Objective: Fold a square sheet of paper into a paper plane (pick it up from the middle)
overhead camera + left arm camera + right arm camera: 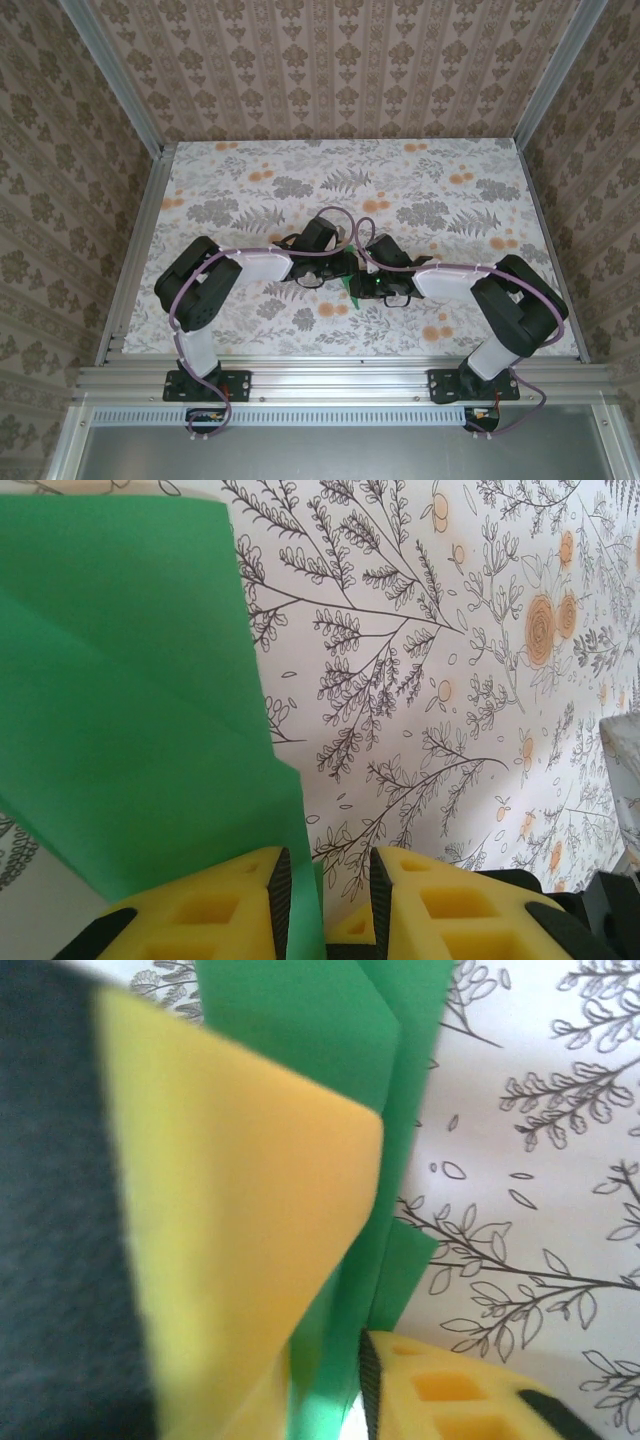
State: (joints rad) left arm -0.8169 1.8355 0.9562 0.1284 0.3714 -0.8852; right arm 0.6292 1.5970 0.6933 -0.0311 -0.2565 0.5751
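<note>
Near rail: a ribbed aluminium bar (340, 378) runs along the table's near edge, with both arm bases bolted to it.
Arms: black, chunky links with pale sleeves and mauve cables. The elbows stick out to the sides and the forearms meet at mid-table.
Green paper sheet (354, 291): thin, matte and bright green, creased into overlapping straight-edged flaps. It sits up between the two grippers at mid-table.
Left gripper (328, 905): moulded yellow fingers (215, 915) with square recesses and dark pads, the jaws only a slit apart. A strip of the paper runs down through the slit against one pad, and the table shows beside it. I cannot tell whether it is pinched.
Right gripper (378, 287): its yellow fingers (240, 1230) are closing on either side of the paper, and green fills the gap, but the paper is not yet clamped.
Tabletop (300, 175): flat, printed with grey ferns and orange blossoms. Wide open stretches lie left, right and beyond the grippers.
Walls (330, 70): beige damask wallpaper on three sides, with aluminium posts at the far corners.
</note>
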